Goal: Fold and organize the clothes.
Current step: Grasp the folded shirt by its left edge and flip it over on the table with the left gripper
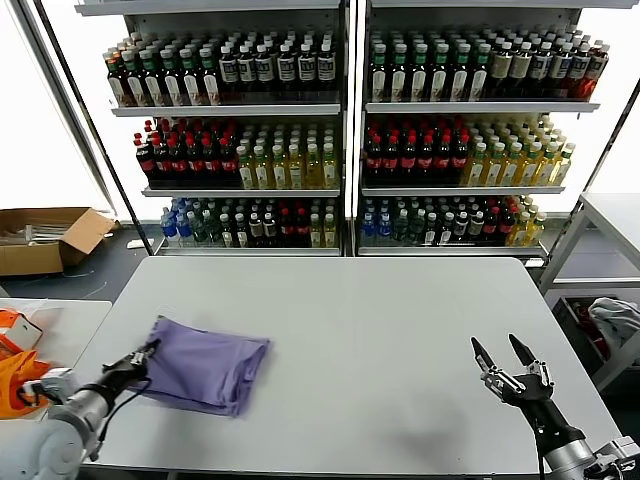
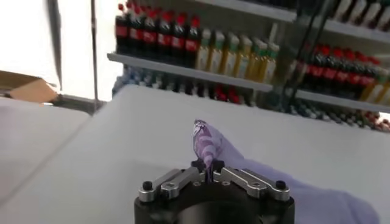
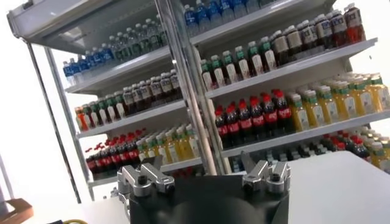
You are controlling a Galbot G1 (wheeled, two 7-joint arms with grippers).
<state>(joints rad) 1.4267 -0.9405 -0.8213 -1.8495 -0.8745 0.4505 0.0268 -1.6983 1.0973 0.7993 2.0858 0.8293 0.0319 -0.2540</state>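
T-shirt (image 1: 205, 367) lies folded on my grey table (image 1: 380, 340) before drink shelves (image 1: 345, 130), its left edge pinched in my closed left gripper (image 1: 143, 354); my right gripper (image 1: 505, 357) hovers spread, empty, at the table's right.

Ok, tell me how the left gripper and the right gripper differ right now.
The left gripper is shut on the purple T-shirt, pinching its edge; the right gripper is open and holds nothing. The left sits at the table's left side, the right at its right side. The right is higher over the table than the left.
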